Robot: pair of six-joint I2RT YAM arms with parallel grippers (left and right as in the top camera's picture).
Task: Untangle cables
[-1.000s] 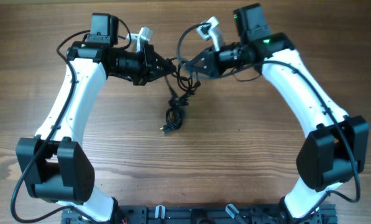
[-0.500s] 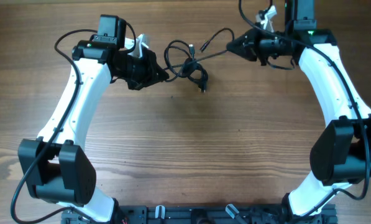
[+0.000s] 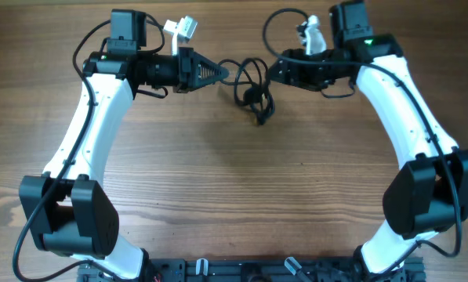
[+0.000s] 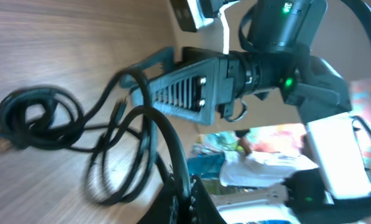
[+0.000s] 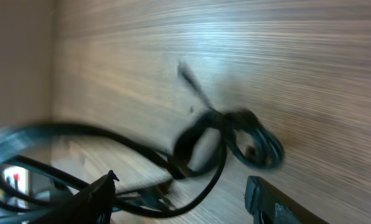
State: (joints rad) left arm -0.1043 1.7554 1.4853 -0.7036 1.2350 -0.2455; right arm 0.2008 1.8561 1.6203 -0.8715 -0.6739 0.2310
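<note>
**Overhead.** The cables [image 3: 255,95] hang as a knotted bundle above the desk [image 3: 296,180], at the far side between the two arms.
- The left fingers [image 3: 219,74] point right and are closed to a single tip. One strand runs from that tip across to the bundle.
- The right fingers [image 3: 275,70] point left, just beside the bundle's upper loops. Their spread cannot be read from this view.
- A short end trails off the bundle toward the near side.

**Left wrist.** The view is blurred.
- The left fingers are at the bottom edge, pinched tight on one strand that rises out of them and arcs away to the left.
- More loops hang beside that strand, and a small coil hangs above the desk at the left.
- The right fingers face in from across, ribbed side showing. The loops cross in front of their tip; whether they touch cannot be told.

**Right wrist.** The view is heavily blurred.
- The right fingers are at the bottom edge, well apart, with nothing clamped between them.
- The knot hangs above the desk ahead of them, roughly in line with the gap.
- A thick strand sweeps in from the left edge, past the finger at the picture's left, toward the knot. Contact with that finger cannot be told.
- A loose end sticks up and to the left from the knot.
</note>
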